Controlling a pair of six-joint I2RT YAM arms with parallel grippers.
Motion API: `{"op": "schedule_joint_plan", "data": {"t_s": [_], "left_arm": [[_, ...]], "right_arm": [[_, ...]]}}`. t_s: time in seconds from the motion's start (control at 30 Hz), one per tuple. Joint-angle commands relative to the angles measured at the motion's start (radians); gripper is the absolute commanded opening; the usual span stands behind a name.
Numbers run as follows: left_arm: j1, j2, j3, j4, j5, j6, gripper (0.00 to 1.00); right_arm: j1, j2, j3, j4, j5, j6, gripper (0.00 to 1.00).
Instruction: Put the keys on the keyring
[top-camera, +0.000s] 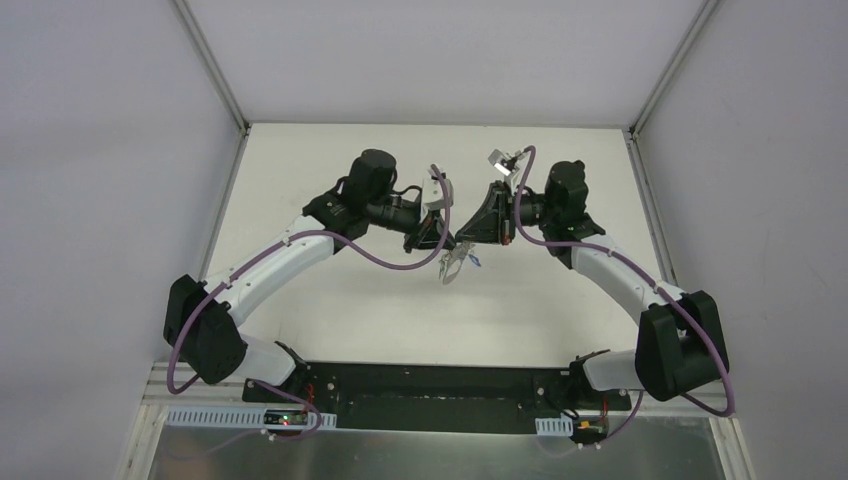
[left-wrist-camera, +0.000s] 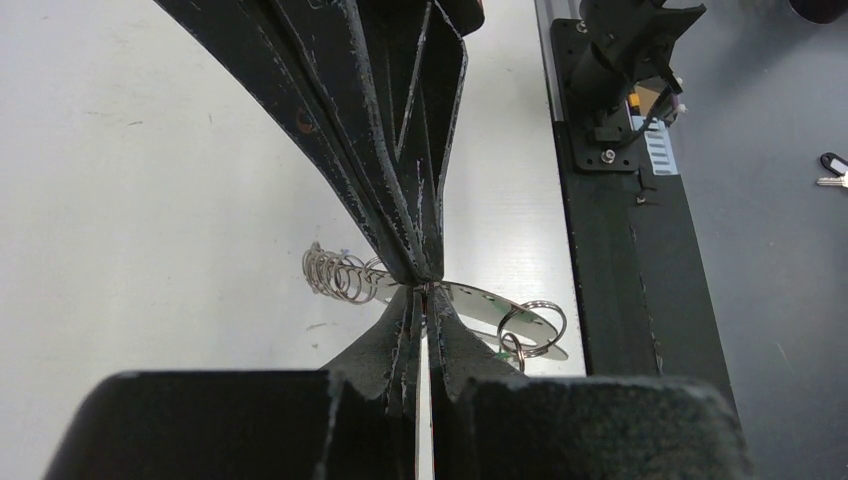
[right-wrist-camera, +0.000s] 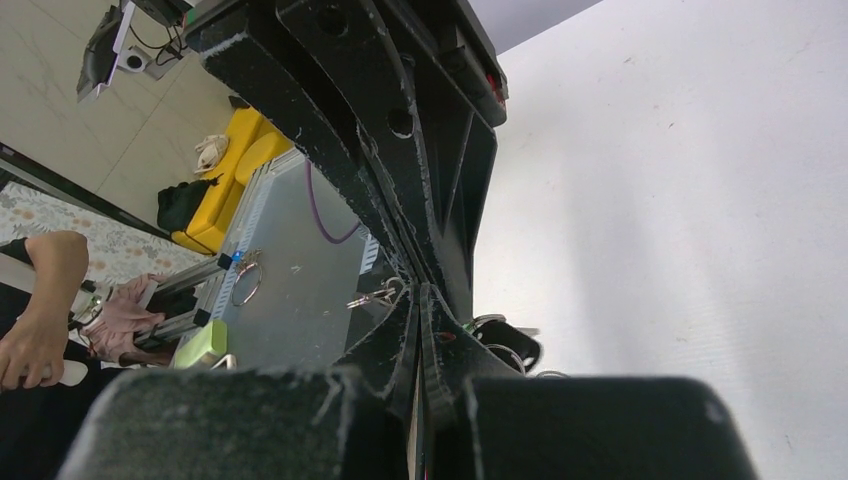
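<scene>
White tabletop (top-camera: 400, 320), two arms meeting above its middle, left fingers (left-wrist-camera: 395, 340) and right fingers (right-wrist-camera: 390, 345) both pinched tight on the keyring (left-wrist-camera: 490, 305) held aloft between them, black-headed key (left-wrist-camera: 833, 165) lying well apart

The top external camera hangs high above and behind the keyring (top-camera: 450, 266), a small bunch of silvery metal rings, and looks steeply down on it from afar. The left wrist camera sits very close to the keyring, sighting along the black left gripper (left-wrist-camera: 424, 292) down onto the white table (left-wrist-camera: 150, 150). The right wrist camera, equally close on the keyring's opposite side, sights along the black right gripper (right-wrist-camera: 420, 292) towards the table's near edge. All three views share the keyring.
</scene>
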Motion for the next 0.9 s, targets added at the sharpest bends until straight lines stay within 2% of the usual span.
{"op": "schedule_joint_plan", "data": {"t_s": [0.0, 0.1, 0.27, 0.43, 0.47, 0.67, 0.77, 0.87], "left_arm": [[-0.009, -0.014, 0.033, -0.047, -0.024, 0.007, 0.00], [-0.009, -0.036, 0.051, -0.111, -0.061, 0.013, 0.00], [-0.009, -0.078, 0.069, -0.184, -0.072, 0.006, 0.00], [-0.018, -0.070, 0.117, -0.265, -0.133, -0.010, 0.00], [-0.021, -0.066, 0.140, -0.294, -0.148, -0.010, 0.00], [-0.039, -0.008, 0.281, -0.496, -0.208, -0.030, 0.00], [-0.060, 0.045, 0.375, -0.635, -0.244, -0.061, 0.00], [-0.079, 0.085, 0.435, -0.734, -0.260, -0.097, 0.00]], "right_arm": [[-0.015, -0.022, -0.016, 0.068, -0.009, -0.012, 0.00], [-0.029, -0.038, -0.025, 0.021, 0.010, -0.057, 0.00], [-0.027, -0.058, 0.017, -0.260, 0.064, -0.319, 0.00], [-0.017, -0.068, 0.018, -0.272, 0.064, -0.335, 0.00], [-0.017, -0.070, 0.019, -0.274, 0.064, -0.340, 0.03], [-0.013, -0.091, 0.064, -0.380, 0.063, -0.446, 0.35], [-0.013, -0.096, 0.101, -0.436, 0.057, -0.494, 0.45], [-0.010, -0.106, 0.116, -0.450, 0.049, -0.501, 0.48]]}}
